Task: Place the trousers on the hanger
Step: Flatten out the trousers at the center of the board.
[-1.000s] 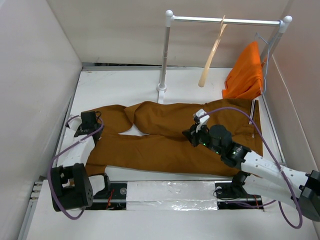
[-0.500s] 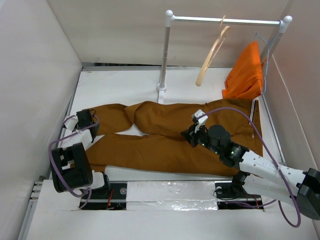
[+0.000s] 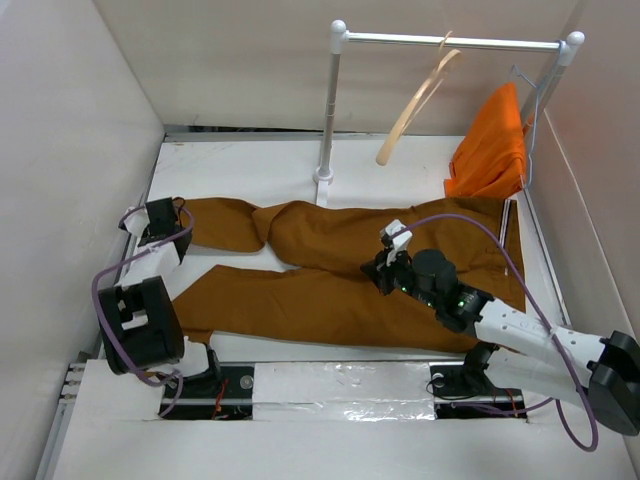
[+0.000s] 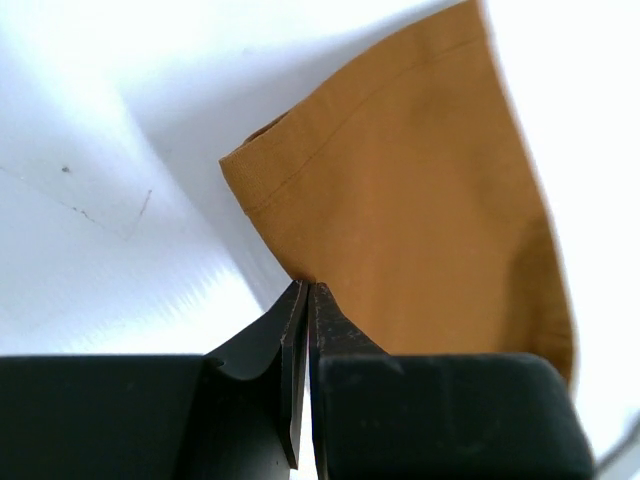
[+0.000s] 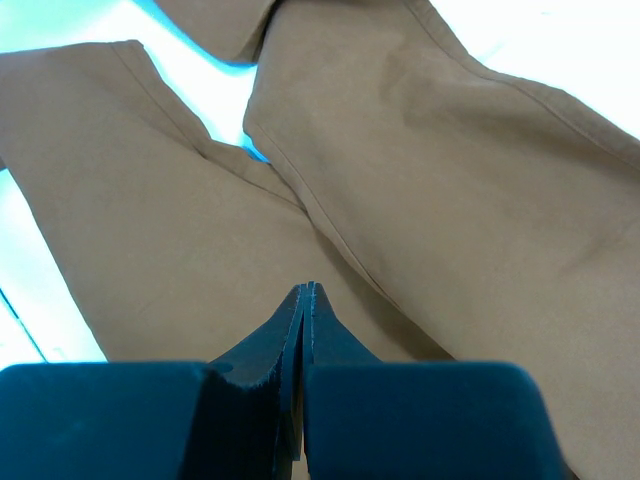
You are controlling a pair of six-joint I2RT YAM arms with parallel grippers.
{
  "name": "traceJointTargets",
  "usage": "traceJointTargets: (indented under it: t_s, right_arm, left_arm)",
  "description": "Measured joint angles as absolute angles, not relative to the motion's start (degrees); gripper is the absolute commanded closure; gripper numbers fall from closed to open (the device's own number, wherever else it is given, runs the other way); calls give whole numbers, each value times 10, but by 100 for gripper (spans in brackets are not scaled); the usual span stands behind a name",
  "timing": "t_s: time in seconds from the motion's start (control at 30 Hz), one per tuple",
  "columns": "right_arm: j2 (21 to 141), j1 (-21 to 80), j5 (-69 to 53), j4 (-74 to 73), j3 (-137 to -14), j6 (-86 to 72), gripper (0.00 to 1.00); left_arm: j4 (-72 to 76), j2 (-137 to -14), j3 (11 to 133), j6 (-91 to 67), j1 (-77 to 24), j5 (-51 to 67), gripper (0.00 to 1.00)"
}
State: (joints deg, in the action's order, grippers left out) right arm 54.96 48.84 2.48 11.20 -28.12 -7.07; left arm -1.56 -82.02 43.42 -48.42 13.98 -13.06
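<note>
Left gripper (image 4: 305,292) is seen clamped on a leg hem of the trousers (image 3: 330,290), which are spread flat ahead of both grippers. Right gripper (image 5: 305,295) is closed over the crotch, with no fabric visibly pinched. Far beyond it, the hanger (image 3: 415,105) is hung tilted on the rail (image 3: 450,42), orange garment (image 3: 492,145) alongside.

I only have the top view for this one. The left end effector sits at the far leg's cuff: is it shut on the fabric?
Observer: Yes. The left wrist view shows the left end effector shut, pinching the trousers at the cuff's edge.
Operator: And the right one?
Observer: The right end effector is shut, tips near where the legs part.
Operator: Gripping cloth?
Observer: No fold shows between its tips.
</note>
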Motion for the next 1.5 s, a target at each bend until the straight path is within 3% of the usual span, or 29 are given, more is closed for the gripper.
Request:
traceJointTargets:
  t_s: [0.47, 0.67, 0.87, 1.03, 1.27, 1.5]
  right_arm:
    - [560, 488, 29, 112, -281, -71, 100]
    - [546, 488, 42, 112, -281, -71, 100]
    - [539, 488, 59, 111, -281, -71, 100]
    - [532, 488, 77, 105, -281, -71, 100]
    - [525, 488, 97, 93, -281, -71, 100]
    - [537, 488, 92, 89, -293, -71, 100]
  left_arm:
    - [-66, -657, 440, -467, 140, -101, 100]
    - [-132, -518, 569, -442, 140, -91, 100]
    - [-157, -481, 664, -433, 140, -79, 100]
    - [-161, -539, 679, -433, 140, -80, 100]
    - [-164, -738, 709, -438, 140, -112, 100]
    - [-160, -949, 851, -467, 131, -131, 100]
